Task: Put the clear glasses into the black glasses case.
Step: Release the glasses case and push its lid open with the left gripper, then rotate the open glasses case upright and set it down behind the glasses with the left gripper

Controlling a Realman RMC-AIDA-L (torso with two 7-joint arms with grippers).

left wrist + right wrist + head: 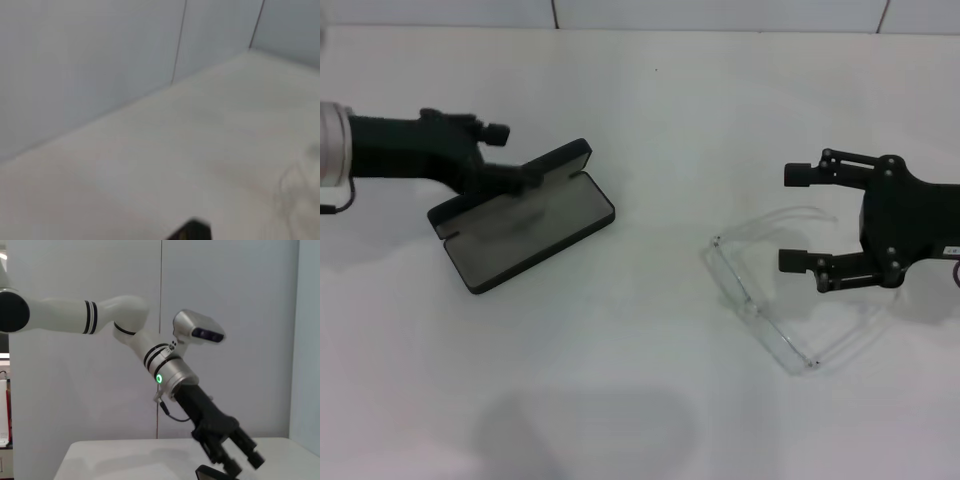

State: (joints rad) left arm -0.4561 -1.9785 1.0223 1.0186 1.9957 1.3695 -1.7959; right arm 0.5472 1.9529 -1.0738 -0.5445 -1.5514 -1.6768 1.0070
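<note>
The black glasses case [535, 235] lies open at the table's left, grey lining up, its lid [555, 160] raised behind it. My left gripper [515, 155] is at the lid, open, with its lower finger against the lid's inner face. The right wrist view shows the left gripper [240, 457] with fingers apart just above an edge of the case [210, 473]. The clear glasses [760, 315] lie on the table at the right, arms unfolded. My right gripper [795, 218] is open, and its fingers are well above the glasses.
The white table [650, 400] runs back to a pale panelled wall [720, 12]. The left arm [125, 320] reaches in across the left side. A dark edge [192, 231] shows low in the left wrist view.
</note>
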